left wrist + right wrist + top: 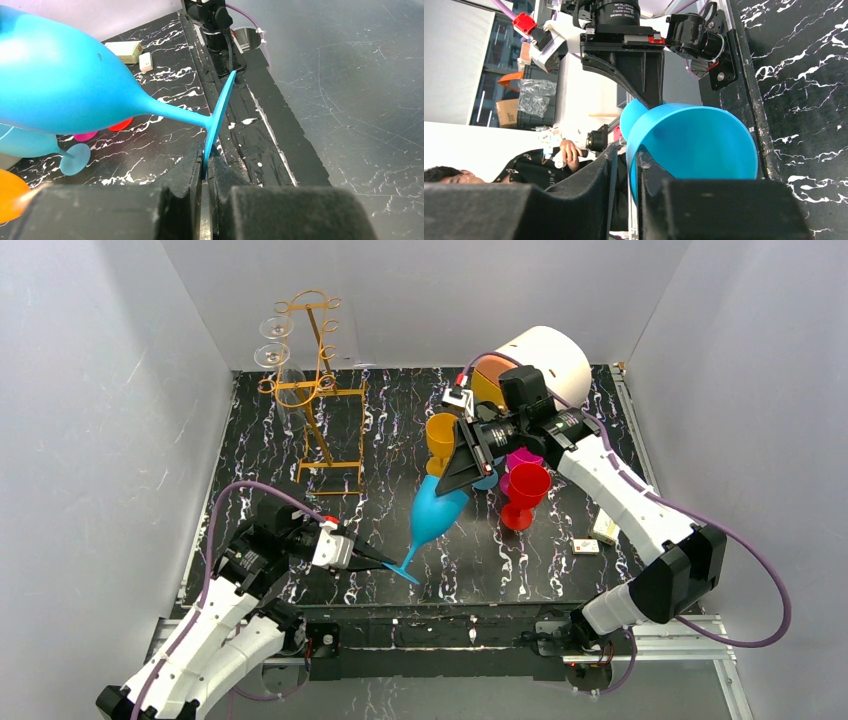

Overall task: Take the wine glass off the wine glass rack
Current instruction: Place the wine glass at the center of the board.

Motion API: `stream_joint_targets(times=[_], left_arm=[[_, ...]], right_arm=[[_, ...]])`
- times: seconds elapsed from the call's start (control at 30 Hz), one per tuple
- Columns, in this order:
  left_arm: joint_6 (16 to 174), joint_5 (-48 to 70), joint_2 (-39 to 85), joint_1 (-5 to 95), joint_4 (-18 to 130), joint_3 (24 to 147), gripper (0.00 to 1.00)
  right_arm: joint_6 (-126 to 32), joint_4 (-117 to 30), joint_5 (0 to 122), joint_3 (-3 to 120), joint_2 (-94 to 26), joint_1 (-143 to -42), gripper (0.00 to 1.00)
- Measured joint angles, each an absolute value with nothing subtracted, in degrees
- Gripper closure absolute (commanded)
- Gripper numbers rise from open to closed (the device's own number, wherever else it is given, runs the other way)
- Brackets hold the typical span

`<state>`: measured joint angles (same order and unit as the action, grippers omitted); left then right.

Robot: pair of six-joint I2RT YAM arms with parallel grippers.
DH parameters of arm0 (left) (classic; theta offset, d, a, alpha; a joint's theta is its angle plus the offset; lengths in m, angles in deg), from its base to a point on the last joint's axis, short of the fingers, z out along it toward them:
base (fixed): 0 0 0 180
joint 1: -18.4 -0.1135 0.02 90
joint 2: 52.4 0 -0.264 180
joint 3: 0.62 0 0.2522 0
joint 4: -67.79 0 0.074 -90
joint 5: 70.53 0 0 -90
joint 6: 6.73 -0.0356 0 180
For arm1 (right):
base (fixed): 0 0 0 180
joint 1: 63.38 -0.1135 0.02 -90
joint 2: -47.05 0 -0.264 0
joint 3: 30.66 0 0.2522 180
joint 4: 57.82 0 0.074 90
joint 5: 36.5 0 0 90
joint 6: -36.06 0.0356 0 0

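A blue wine glass [432,512] hangs tilted in the air over the middle of the table, bowl up and to the right, foot down and to the left. My left gripper [395,565] is shut on the edge of its foot [220,115]; the pinch shows in the left wrist view [205,170]. My right gripper [452,480] is closing on the rim of its bowl [699,145], one finger inside and one outside [626,155]. The gold-orange wire wine glass rack [298,390] stands at the back left with two clear glasses [273,340] hanging from it.
An orange glass [440,435], a magenta glass [522,458] and a red glass [526,490] stand right of centre. A second blue glass [30,142] stands between the orange and magenta ones. A white cylinder [545,360] lies at the back. Two small boxes [605,528] lie at the right.
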<state>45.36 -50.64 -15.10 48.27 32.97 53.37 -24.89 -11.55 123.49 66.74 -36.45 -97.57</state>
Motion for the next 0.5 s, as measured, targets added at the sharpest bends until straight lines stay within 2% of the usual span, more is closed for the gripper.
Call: stream_joint_targets(times=[0.1,0.23,0.3,0.43,0.5], left_arm=[[45.4,-50.2,-15.1,48.3,33.0,53.5,1.00],[45.4,-50.0,-15.1,48.3,32.6,53.5,1.00],[45.5,-50.0,-15.1,48.3,32.4,53.5,1.00],[45.7,-49.3,-15.1,48.5,32.3,53.6,1.00],[45.8,-48.8,-15.3,48.5,32.2,53.8,0.92]], right_arm=[[-25.7,-10.6,123.5,66.6,-36.7,-97.6,0.87],[-25.0,-11.3,124.4,65.7,-36.7,-97.6,0.88],[-24.1,-12.0,124.5,65.1,-36.7,-97.6,0.98],[-22.7,-13.2,125.3,64.7,-36.6,-97.6,0.99],[-22.3,-14.1,125.5,64.6,-36.6,-97.6,0.99]])
